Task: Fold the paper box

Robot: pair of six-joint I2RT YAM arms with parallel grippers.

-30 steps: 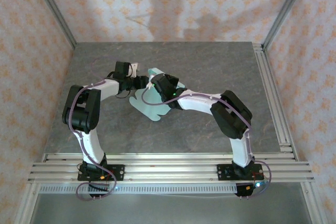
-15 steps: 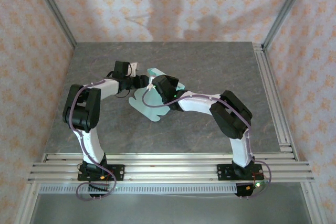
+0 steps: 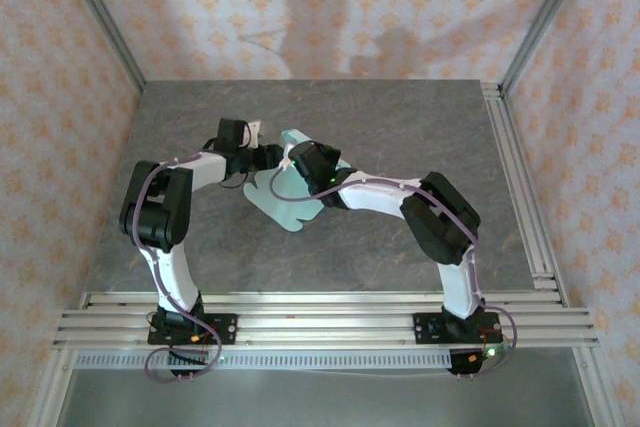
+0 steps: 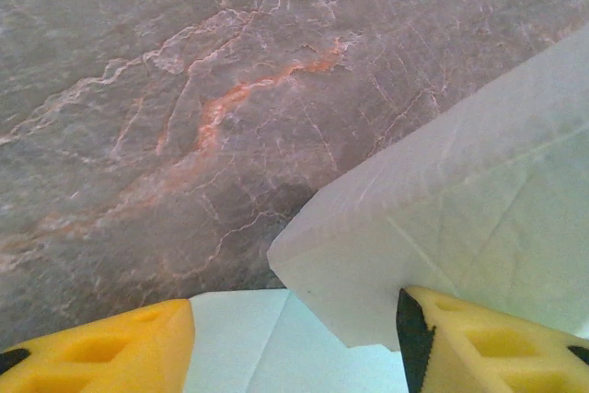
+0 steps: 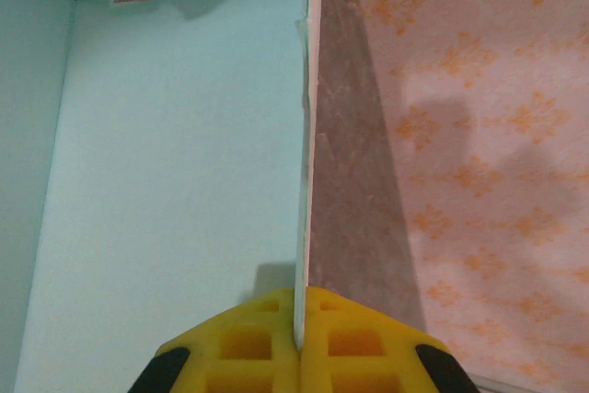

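The paper box (image 3: 290, 209) is a pale mint card blank lying mid-table, partly under both wrists. My right gripper (image 3: 297, 155) is shut on one of its upright side panels. In the right wrist view the thin card edge (image 5: 305, 135) runs straight into the closed yellow fingers (image 5: 267, 342), with the mint panel (image 5: 166, 181) to the left. My left gripper (image 3: 277, 155) faces it from the left. Its yellow fingers (image 4: 101, 347) stand apart around a raised pale flap (image 4: 460, 200), whose lower edge rests against the right finger. More flat mint card (image 4: 276, 347) lies between the jaws.
The grey marbled tabletop (image 3: 400, 127) stretches wide behind and to the right of the box. Aluminium rails run along the right edge (image 3: 520, 187) and the near edge (image 3: 320, 312). Patterned walls (image 3: 330, 7) enclose the back and sides.
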